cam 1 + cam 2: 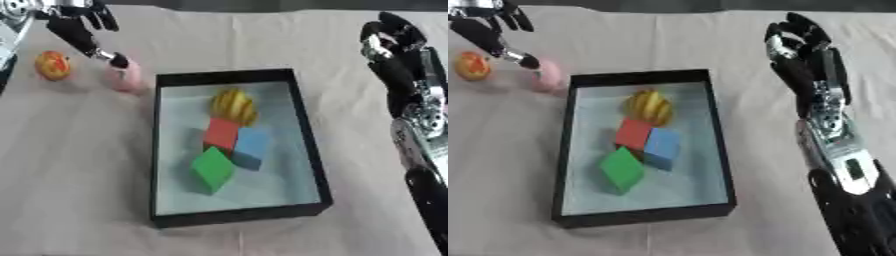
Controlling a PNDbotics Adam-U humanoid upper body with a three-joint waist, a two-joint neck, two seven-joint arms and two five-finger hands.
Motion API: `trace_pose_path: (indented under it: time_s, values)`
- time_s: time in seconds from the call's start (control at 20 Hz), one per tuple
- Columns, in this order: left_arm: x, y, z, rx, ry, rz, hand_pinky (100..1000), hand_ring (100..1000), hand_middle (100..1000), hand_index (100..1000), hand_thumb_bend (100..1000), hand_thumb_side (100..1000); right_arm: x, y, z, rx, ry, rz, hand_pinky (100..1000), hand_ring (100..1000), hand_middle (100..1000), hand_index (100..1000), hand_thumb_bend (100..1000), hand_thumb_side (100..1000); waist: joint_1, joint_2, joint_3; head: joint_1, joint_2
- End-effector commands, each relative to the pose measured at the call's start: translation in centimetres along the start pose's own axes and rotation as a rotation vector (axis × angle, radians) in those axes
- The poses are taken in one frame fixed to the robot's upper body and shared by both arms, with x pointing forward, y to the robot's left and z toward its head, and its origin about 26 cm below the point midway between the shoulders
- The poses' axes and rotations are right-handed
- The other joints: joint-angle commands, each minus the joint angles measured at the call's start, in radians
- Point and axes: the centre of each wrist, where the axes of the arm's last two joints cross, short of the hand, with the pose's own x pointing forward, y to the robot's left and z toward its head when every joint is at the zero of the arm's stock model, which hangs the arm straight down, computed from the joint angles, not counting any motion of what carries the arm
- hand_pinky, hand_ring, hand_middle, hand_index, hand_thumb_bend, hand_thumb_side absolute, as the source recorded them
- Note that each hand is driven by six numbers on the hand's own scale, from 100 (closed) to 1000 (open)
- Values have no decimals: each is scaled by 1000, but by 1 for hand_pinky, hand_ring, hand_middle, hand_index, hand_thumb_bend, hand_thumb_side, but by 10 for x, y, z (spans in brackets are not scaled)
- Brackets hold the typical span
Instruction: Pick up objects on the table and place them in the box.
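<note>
Black-walled rectangular box [311,145] on a cloth-covered table [79,190], containing a yellow ridged fruit [234,106] and red [222,133], blue [252,147] and green [213,169] blocks. Left hand [86,31] reaches to a pink rounded object [125,76] outside the box's far-left corner, one fingertip touching it; an orange-yellow ball [52,65] lies further left. Right hand [802,47] hovers open, empty.

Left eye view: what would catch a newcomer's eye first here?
The black box at the centre, holding a yellow fruit and red, blue and green blocks. At upper left, the left hand reaches a fingertip onto a pink object beside an orange fruit.
</note>
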Motion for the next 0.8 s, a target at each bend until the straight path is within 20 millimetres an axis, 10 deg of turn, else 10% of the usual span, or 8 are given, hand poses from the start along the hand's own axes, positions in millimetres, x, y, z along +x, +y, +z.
trace_pose_path:
  time_s: [0.05, 0.8]
  values:
    - [-2, 15, 8, 10, 12, -8, 791, 850, 791, 827, 663, 504, 12, 2, -4, 12, -36, -5, 800, 770, 761, 829, 225, 292, 1, -15, -1, 3, -12]
    - [-5, 3, -7, -15, 100, -58, 801, 850, 791, 856, 660, 409, 13, 5, -5, 25, -39, -7, 799, 770, 761, 828, 227, 290, -1, -11, -9, 7, -15]
